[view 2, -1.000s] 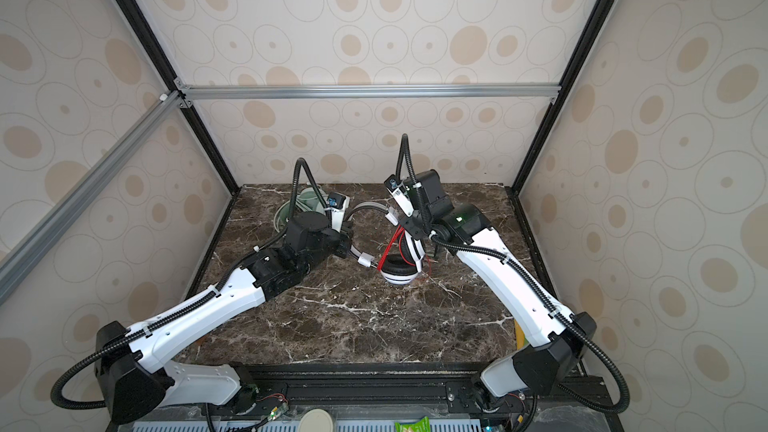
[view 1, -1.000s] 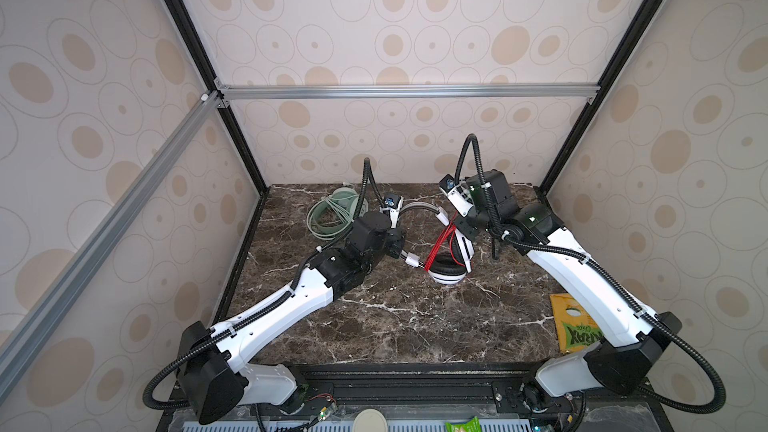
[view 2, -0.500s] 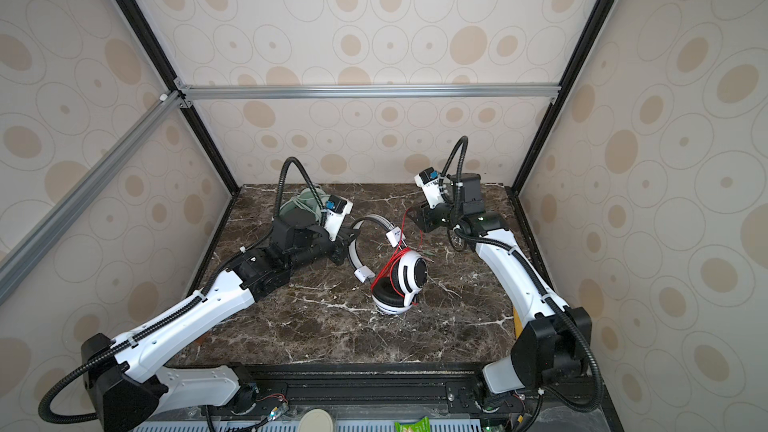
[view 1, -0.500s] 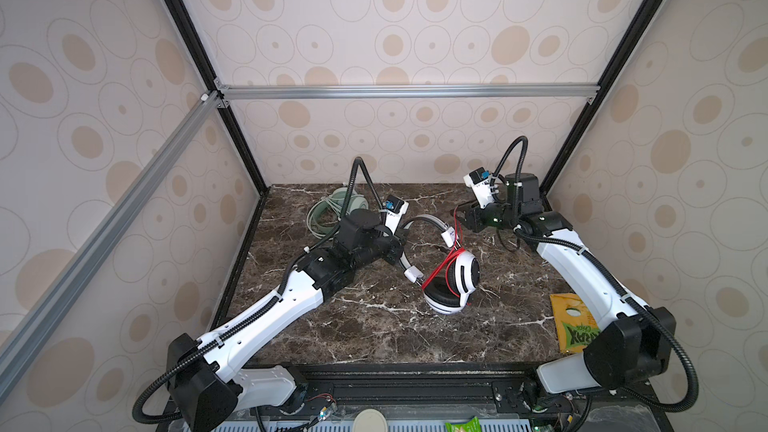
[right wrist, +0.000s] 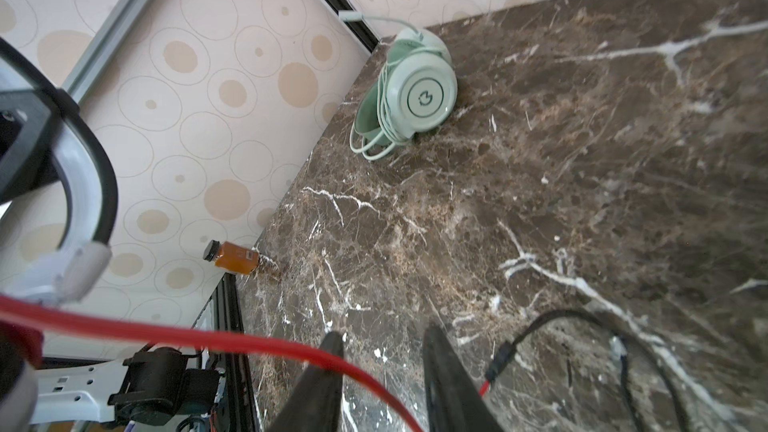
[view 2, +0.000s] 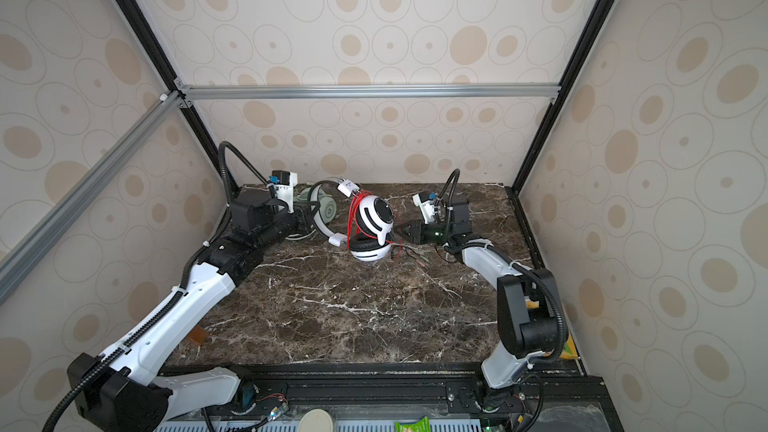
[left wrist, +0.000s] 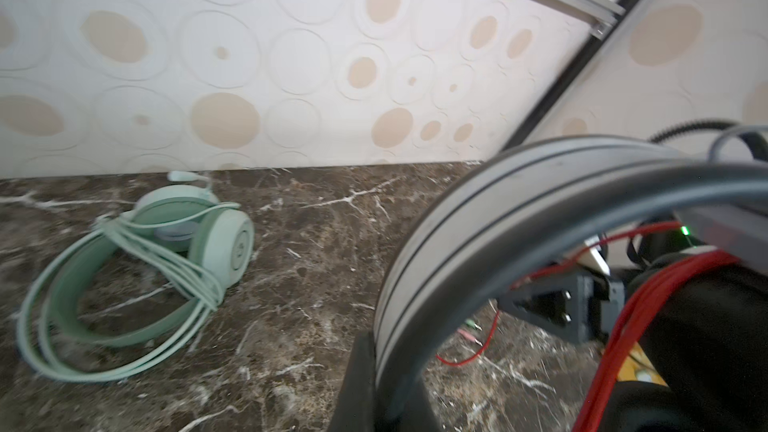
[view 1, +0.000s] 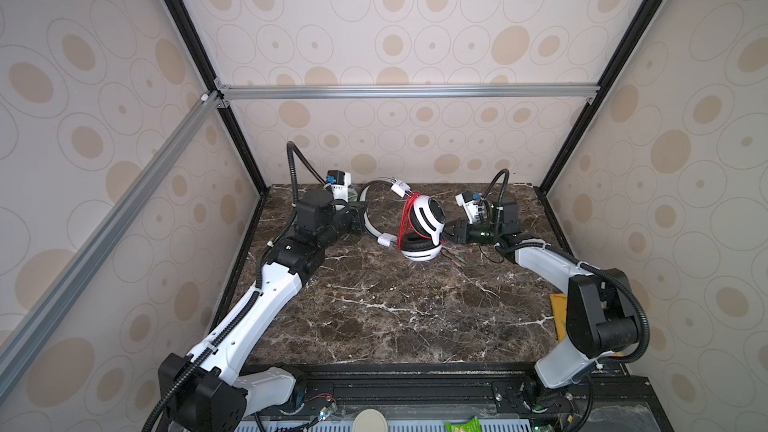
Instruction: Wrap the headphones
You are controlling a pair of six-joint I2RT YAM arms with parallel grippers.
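1. Filling the floor of the enclosure, the dark marble table (view 1: 395, 317) lies beneath 2 headsets, both toward its far edge.
2. The left arm (view 1: 266, 297) extends to the far-left part of the table. The left jaws are clenched on the silver headband (left wrist: 478, 218) of the white-and-black headphones (view 1: 424, 218).
3. The right arm (view 1: 540, 259) extends in from the right side. The right jaws stand apart just beside the upper ear cup, grasping nothing. In the right wrist view a red strand crosses in front of 1 jaw, and I cannot tell whether it touches.
4. The white-and-black headphones hang from the left jaws near the middle of the far edge, with 1 ear cup clear of the table and the other tilted up above it.
5. The mint-green headphones (left wrist: 166, 251) lie in the far-left corner, close to the left arm, with the pale green cable (left wrist: 174, 270) looped around their band.
6. The red cable (view 1: 404, 222) runs in several turns over the 2 ear cups, and its loose end trails onto the table below the right jaws.
7. A small amber bottle (right wrist: 232, 257) stands upright at the table's edge by the wall.
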